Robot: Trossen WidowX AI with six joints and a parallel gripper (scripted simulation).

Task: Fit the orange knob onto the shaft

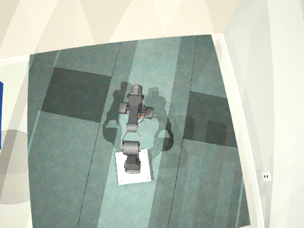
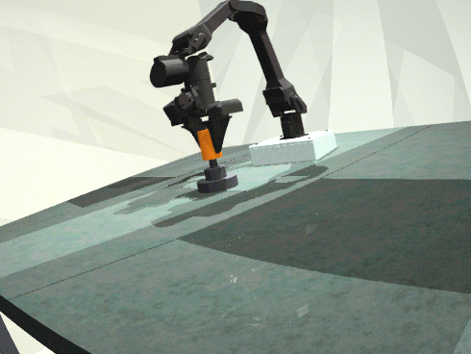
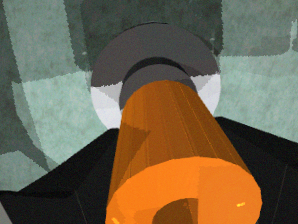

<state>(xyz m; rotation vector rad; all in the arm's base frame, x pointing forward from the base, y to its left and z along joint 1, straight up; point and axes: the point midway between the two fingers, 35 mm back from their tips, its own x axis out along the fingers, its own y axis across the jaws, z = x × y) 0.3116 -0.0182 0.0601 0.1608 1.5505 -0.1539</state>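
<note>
Gleaming orange knob [image 1: 138, 116] [image 2: 207, 145] [image 3: 165, 125], cylindrical, finely faceted, gripped in the black pincer [image 2: 210, 144] [image 3: 166, 132].

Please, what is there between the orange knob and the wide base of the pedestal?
In the exterior view, a short dark shaft, then the pedestal's narrower upper step.

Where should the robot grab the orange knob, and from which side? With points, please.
Probably by its round side, fingers on opposite sides, coming from above. The knob [image 2: 206, 145] [image 3: 165, 125] is a tall upright tube, and the gripper [image 2: 211, 144] already holds it that way. Its top shows a hole, and its bottom should stay free because the dark shaft [image 2: 213, 164] is right below.
</note>
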